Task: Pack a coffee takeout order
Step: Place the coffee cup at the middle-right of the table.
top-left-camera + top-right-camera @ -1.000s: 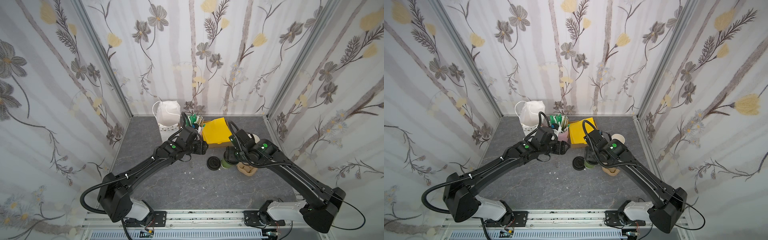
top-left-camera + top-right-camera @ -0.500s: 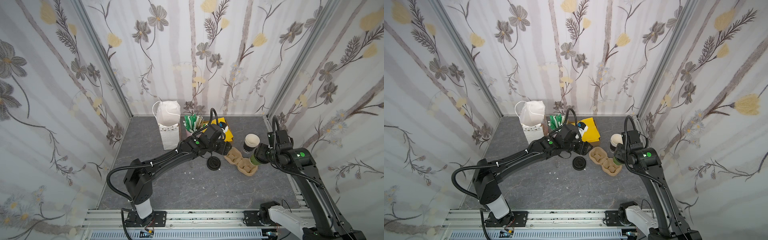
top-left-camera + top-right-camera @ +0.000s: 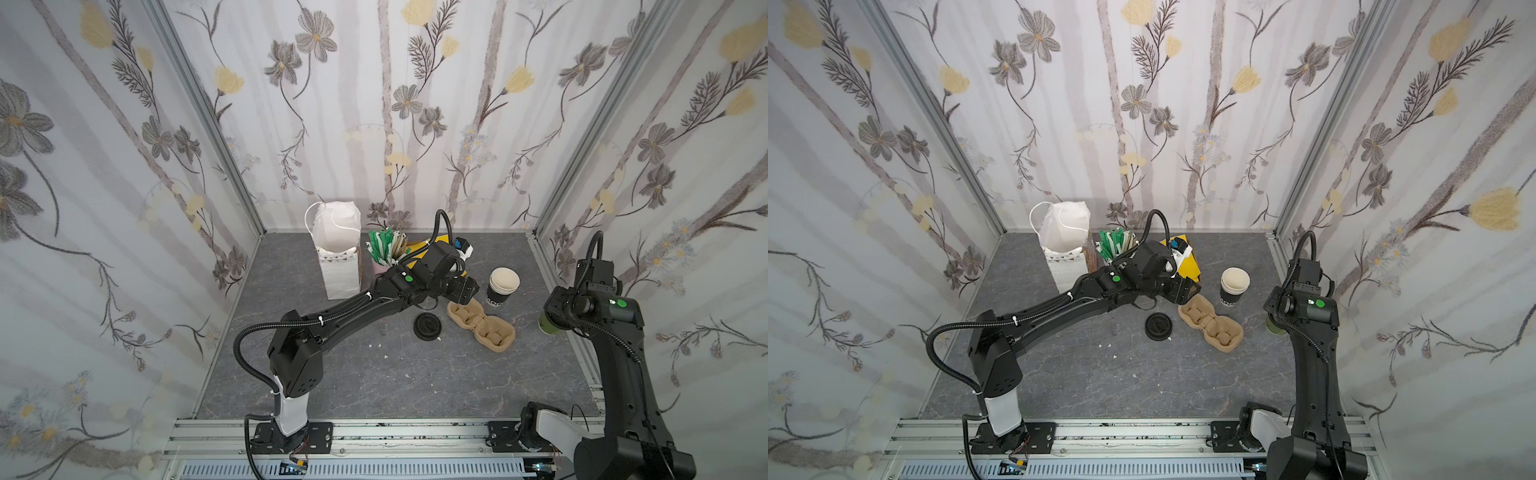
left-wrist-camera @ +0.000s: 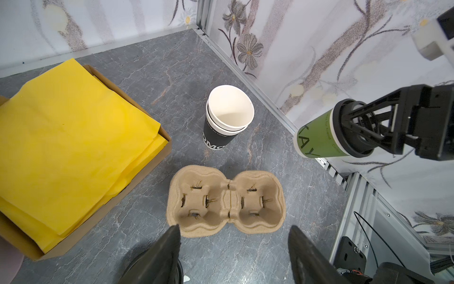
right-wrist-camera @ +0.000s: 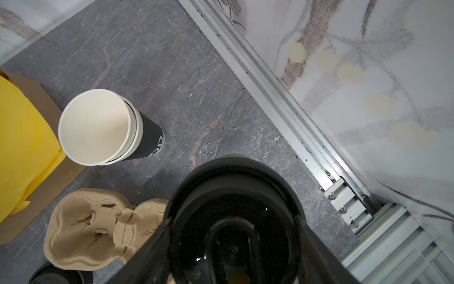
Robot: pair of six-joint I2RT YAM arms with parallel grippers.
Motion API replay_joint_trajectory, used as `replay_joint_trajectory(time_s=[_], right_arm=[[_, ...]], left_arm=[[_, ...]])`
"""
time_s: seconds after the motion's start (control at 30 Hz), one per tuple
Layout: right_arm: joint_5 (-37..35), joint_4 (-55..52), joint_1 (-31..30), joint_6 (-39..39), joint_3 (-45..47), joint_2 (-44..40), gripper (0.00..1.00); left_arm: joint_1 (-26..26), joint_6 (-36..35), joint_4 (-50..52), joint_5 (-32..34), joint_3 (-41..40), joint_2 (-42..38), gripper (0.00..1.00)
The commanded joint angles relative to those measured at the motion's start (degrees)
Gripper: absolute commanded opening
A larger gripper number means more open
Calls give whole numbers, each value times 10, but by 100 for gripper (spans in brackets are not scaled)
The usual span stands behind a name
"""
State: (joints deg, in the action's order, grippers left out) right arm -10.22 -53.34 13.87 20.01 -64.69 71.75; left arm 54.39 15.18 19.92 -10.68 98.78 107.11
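Observation:
My right gripper (image 5: 233,231) is shut on the black lid (image 5: 233,177) of the small green paper cup (image 4: 319,137). It holds the cup tilted above the floor by the right wall, and the cup shows in both top views (image 3: 547,327) (image 3: 1274,327). My left gripper (image 4: 233,246) hangs open and empty over the far end of the tan pulp carrier (image 4: 226,201). Folded yellow napkins (image 4: 73,137) fill a cardboard box beside the carrier. A pink holder of tan sticks and green-and-white packets (image 3: 386,249) stands at the back.
A stack of lidless black cups (image 3: 500,286) stands behind the carrier (image 3: 482,328). A loose black lid (image 3: 427,326) lies on the grey floor to the carrier's left. A white paper bag (image 3: 336,257) stands open at the back left. Walls close in on three sides.
My right arm has lifted the green cup from beside the loose lid and carried it right, towards the wall. My left gripper has swung from the stick holder over to the carrier.

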Motion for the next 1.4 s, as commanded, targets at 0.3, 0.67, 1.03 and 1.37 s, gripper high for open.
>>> replay_joint_trajectory(time_s=[0.3,0.67,1.03,1.37], right_arm=[[31,103,42,-23,34,53,70],[37,127,49,-32,36,95,70],[49,160,48,-36,38,144,71],[70,174,48,-36,32,173,73]], left_arm=[[-1,-14,-11,-19,25,32,72],[-4,-6,-11,-28,46,55,72],[-14,8,-10,-26,23,46,73],[-18,15,-10,-25,19,47,73]])
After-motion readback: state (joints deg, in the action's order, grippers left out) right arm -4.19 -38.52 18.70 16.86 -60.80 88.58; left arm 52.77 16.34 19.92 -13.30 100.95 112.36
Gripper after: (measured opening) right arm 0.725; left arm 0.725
